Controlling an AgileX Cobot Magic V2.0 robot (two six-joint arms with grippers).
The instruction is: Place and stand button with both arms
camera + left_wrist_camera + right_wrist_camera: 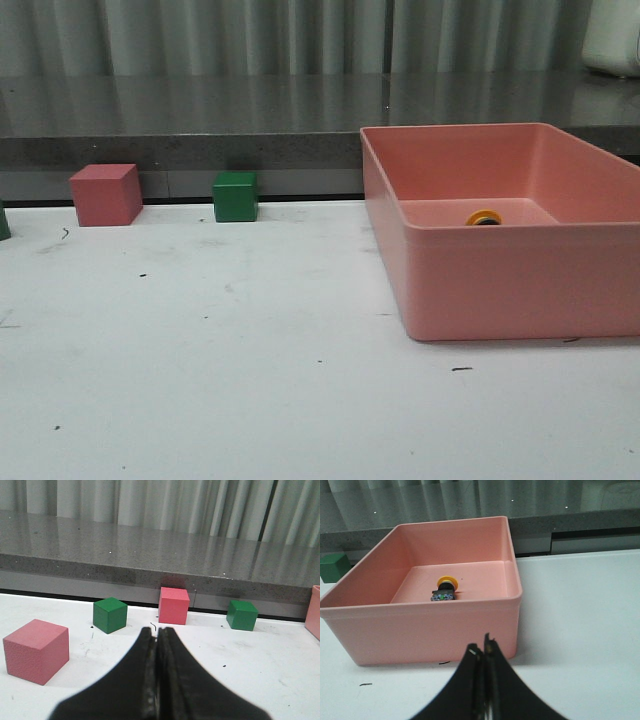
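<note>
Tabletop (200,380) white, matte, scuffed with small dark specks in the front view; grey speckled ledge (180,125) behind, pale pleated curtain (250,35) above. Pink cube (105,194) at ten o'clock and green cube (235,196) at eleven o'clock of the view, well apart, both against the ledge foot. Smooth pink plastic bin (500,270) at three o'clock, rectangular with rounded rim; only the yellow cap of the button (484,217) peeking over the front wall, near the middle of the floor. No arm visible here. Left wrist view: left gripper (157,680) clenched, black fingers pressed together, holding nothing, above the table; two pink cubes and two green cubes beyond, matte, sharp-edged. Right wrist view: right gripper (484,680) likewise clenched and empty, just outside the bin's near wall, not touching; button (444,590) lying tipped on the bin floor, yellow mushroom cap away from the camera, black body, silvery base nearer.
</note>
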